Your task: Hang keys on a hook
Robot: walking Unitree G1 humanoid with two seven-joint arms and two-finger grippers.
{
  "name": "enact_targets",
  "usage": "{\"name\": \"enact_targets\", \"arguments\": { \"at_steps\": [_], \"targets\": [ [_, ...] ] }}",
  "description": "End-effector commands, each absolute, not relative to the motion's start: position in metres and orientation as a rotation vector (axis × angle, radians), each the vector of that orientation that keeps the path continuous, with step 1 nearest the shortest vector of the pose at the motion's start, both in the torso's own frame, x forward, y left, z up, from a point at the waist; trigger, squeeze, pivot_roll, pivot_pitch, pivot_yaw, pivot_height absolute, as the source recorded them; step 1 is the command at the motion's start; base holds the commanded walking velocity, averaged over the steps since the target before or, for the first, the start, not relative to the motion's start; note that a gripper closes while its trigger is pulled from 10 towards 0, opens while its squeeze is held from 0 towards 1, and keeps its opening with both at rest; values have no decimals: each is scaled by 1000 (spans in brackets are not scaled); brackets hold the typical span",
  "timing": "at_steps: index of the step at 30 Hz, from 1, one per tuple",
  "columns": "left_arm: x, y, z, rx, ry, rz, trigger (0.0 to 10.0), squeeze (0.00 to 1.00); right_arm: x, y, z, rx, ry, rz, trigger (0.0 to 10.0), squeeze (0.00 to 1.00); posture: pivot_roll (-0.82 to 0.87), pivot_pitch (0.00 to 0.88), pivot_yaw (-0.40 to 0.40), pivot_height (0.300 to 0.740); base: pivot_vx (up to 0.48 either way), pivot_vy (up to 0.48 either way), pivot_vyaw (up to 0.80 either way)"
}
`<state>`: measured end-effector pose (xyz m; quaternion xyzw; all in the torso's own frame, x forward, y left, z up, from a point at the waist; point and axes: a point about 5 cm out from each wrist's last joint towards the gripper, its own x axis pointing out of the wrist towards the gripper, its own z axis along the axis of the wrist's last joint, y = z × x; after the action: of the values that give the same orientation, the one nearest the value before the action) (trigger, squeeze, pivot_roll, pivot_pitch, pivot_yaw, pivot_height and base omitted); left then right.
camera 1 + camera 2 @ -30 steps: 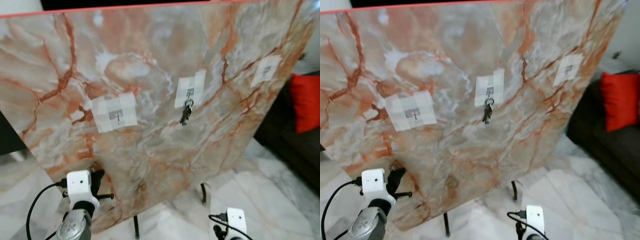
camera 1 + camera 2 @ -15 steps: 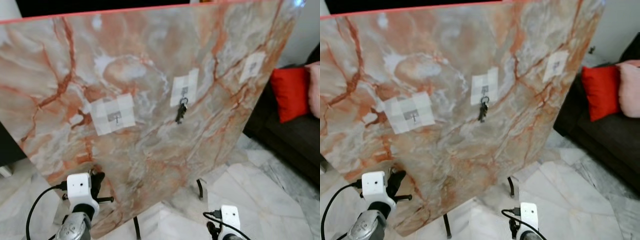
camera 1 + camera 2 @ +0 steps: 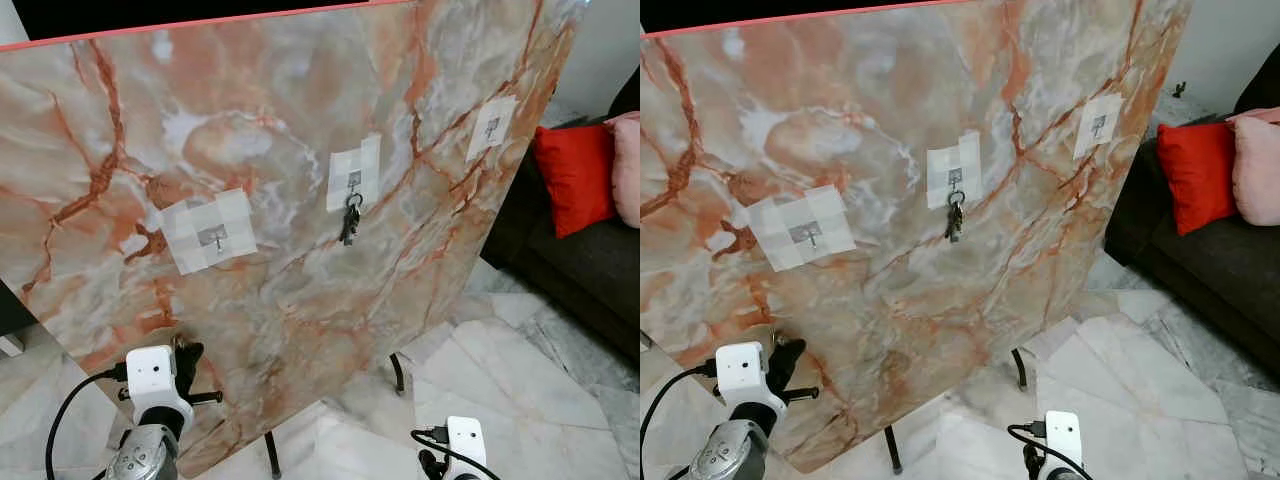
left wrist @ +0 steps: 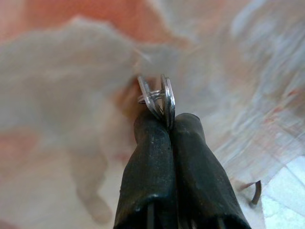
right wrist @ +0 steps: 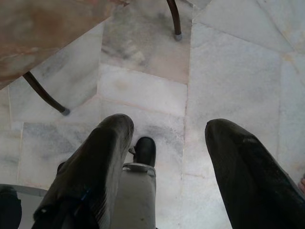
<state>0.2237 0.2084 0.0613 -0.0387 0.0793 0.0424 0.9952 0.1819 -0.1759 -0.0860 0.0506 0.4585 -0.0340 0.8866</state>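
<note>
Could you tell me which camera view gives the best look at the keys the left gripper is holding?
The left wrist view: the keys stick up close and sharp from the shut left gripper. In the head views they are a tiny glint above that gripper, low against the marble board.

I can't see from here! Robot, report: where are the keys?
Left claw shut on keys, low at the marble board. Right claw open, idle above floor. Middle hook already has keys; left hook bare.
</note>
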Motion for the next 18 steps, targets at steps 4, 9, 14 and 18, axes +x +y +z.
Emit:
{"name": "enact_targets", "arguments": {
  "at_steps": [4,9,14,18],
  "targets": [
    [227,204,70,-79,115,62,10000,0,181,-178,-86,105,952,-81,10000,0,106,0,-43,740,0,0,0],
    [227,203,71,-73,108,50,10000,0,181,-178,-86,105,952,-81,10000,0,106,0,-43,740,0,0,0],
    [228,202,70,-71,115,44,10000,0,181,-178,-86,106,954,-81,10000,0,106,0,-43,740,0,0,0],
    [228,200,71,-65,110,33,10000,0,181,-178,-86,107,955,-81,10000,0,106,0,-43,740,-201,0,0]
  ]
}}
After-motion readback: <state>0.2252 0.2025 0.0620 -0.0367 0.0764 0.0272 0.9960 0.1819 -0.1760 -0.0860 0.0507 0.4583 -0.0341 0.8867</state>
